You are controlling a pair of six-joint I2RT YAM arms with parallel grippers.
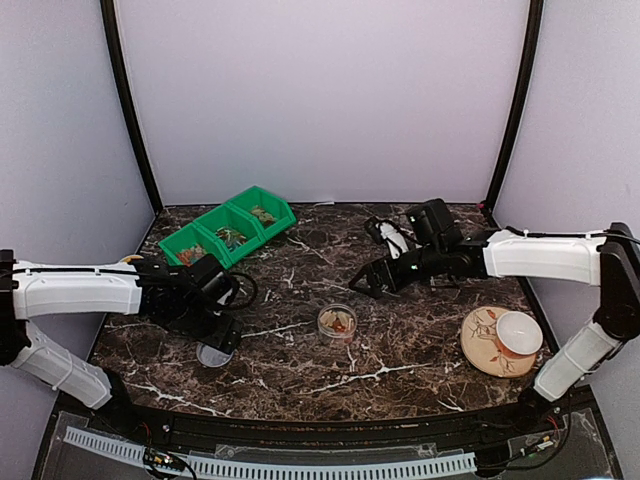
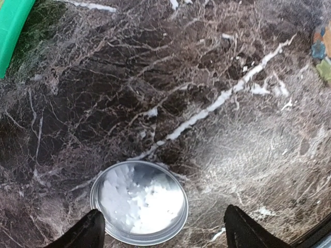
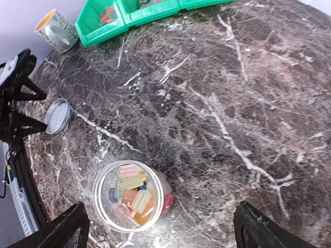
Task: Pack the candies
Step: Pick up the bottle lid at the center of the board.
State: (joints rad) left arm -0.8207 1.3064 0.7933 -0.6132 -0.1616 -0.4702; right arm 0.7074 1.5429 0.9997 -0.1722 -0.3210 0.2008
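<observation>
A small clear jar [image 1: 338, 322] stands open mid-table, holding several pastel candies [image 3: 132, 195]. In the right wrist view the jar [image 3: 101, 206] lies near the left finger. Its metal lid [image 1: 213, 353] lies flat on the table and shows in the left wrist view [image 2: 139, 202] and the right wrist view [image 3: 57, 115]. My left gripper [image 1: 225, 335] hovers open just over the lid, which lies by the left finger [image 2: 165, 230]. My right gripper [image 1: 365, 282] is open and empty above and right of the jar [image 3: 161, 227]. More candies lie in the green bins [image 1: 228, 228].
The green three-part bin [image 3: 129, 13] stands at the back left with a patterned cup [image 3: 56, 31] beside it. A round wooden plate [image 1: 482, 350] with a white disc on it sits at the right front.
</observation>
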